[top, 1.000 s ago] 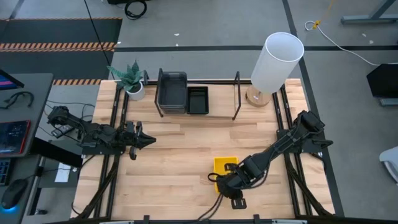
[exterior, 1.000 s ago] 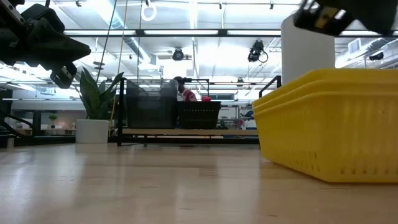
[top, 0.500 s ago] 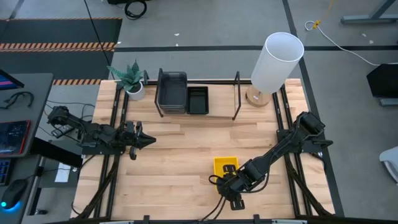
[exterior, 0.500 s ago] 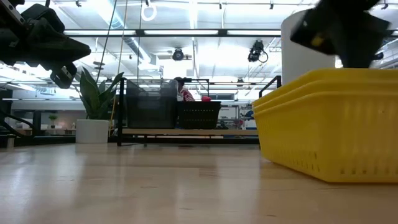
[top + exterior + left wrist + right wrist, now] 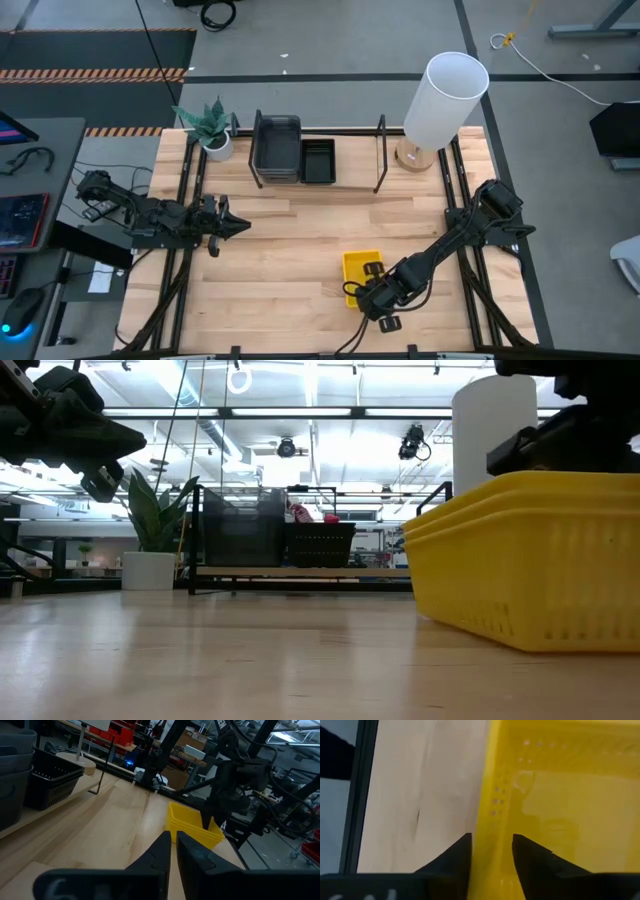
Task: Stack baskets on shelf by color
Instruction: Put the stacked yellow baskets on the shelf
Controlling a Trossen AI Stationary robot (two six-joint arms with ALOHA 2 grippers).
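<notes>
Right gripper (image 5: 490, 852) at yellow baskets' (image 5: 360, 272) near wall, table's near right.
Fingers straddle the wall, one each side, not visibly pinching. Grey (image 5: 275, 145) and black baskets (image 5: 318, 160) on shelf (image 5: 378, 150), far side. Left gripper (image 5: 173, 850) hovers left, jaws nearly closed, empty.

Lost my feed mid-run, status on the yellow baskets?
Right gripper fingers astride the yellow baskets' rim, front of table. Left gripper shut, idle at left. Grey and black baskets already on shelf. Nothing blocking.
</notes>
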